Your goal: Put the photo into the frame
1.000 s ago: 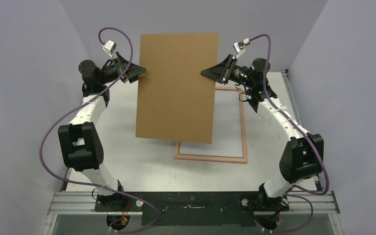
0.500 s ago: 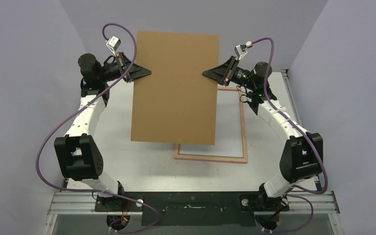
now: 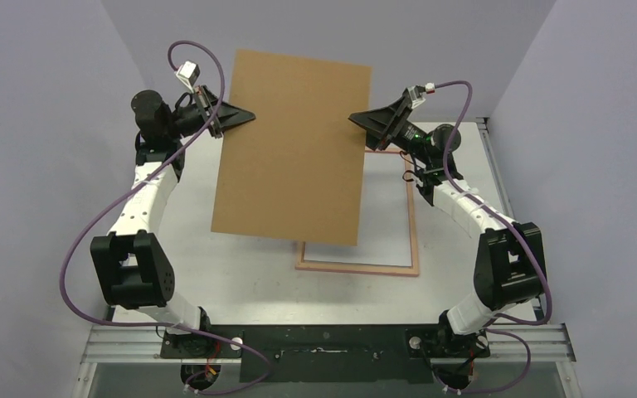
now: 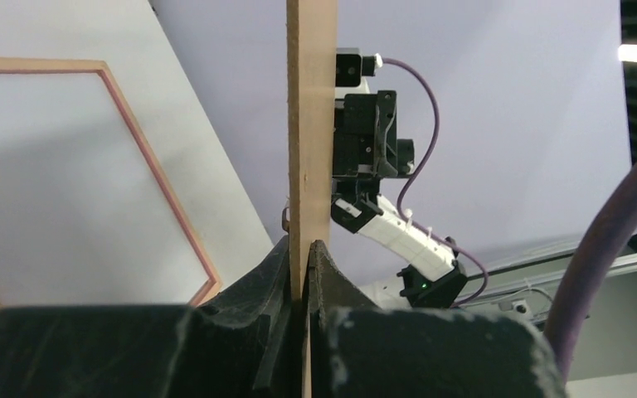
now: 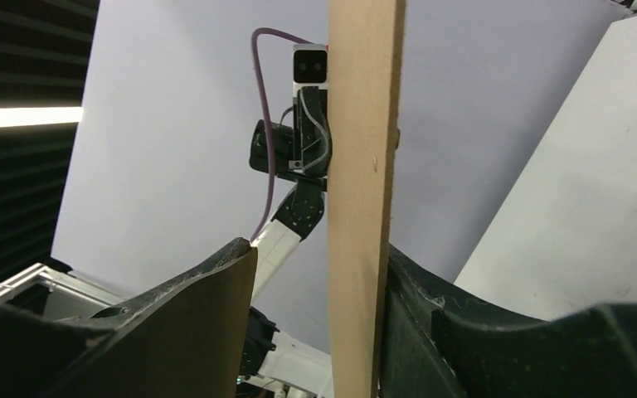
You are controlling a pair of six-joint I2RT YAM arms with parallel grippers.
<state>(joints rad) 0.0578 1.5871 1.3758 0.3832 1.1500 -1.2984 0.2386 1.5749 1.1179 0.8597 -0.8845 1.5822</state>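
While a plain brown backing board (image 3: 290,149) hangs tilted in the air over the middle of the white table (image 3: 240,282), two robot arms reach in to its side edges. At about 10 o'clock on the board, the left gripper (image 3: 247,115) is pinched tight on the edge; its wrist view shows both black fingers pressed flat against the thin board (image 4: 311,124). At about 2 o'clock, the right gripper (image 3: 357,122) stands partly open around the opposite edge and grips nothing: one finger (image 5: 207,315) is clearly clear of the board (image 5: 365,124), and the other sits close beside it. Below, toward 4 o'clock, the frame (image 3: 357,267) lies flat on the table, its upper left part hidden under the board.
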